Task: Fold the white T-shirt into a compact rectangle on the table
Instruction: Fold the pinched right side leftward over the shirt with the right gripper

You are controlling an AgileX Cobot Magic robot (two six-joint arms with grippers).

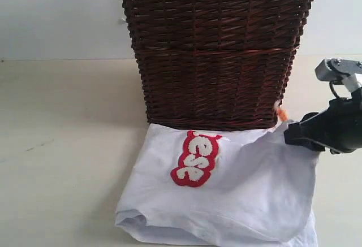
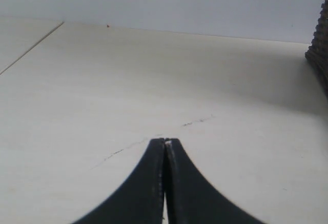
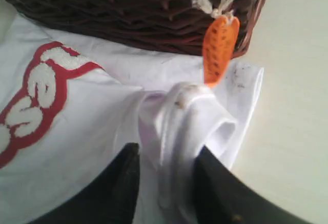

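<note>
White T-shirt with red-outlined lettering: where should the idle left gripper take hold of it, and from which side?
Probably the rolled near-left corner of the white T-shirt, approached from the left over the cream table. The cloth bunches into a thick lip, opposite the corner the right gripper pinches beside the brown wicker basket. The left gripper must open first.

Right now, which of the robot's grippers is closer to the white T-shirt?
The right. The right gripper pinches a bunched fold of the white T-shirt beside its orange tag; the left gripper is shut over the table, with no shirt in its wrist view.
</note>
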